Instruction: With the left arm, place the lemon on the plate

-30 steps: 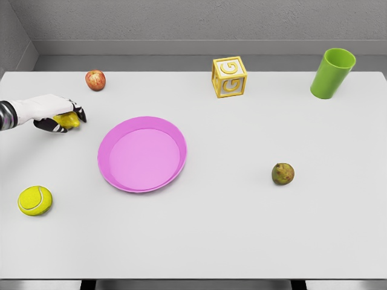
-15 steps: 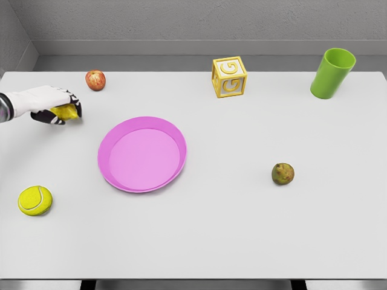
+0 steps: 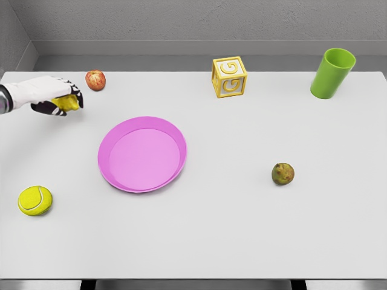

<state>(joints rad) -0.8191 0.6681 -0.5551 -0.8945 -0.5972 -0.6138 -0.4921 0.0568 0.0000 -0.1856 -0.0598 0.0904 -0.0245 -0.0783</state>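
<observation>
Left robot hand [image 3: 51, 99]: curled around lemon [image 3: 65, 104], apparently clear of worktop [image 3: 242, 223].
Lemon: light, firm, waxy; gripped round its middle.
Plate [image 3: 142, 154]: unoccupied.

White table [image 3: 242, 229] fills most of the view, flat even light, only soft shadows. Grey textured wall [image 3: 181, 18] behind the far edge, second grey wall [image 3: 12, 42] at the left corner. Dark gap under the near edge.

Left hand [image 3: 51, 96], fingers closed round the lemon [image 3: 66, 104], has risen and carried it up-picture toward the apple [image 3: 95, 80], off its earlier spot.
</observation>
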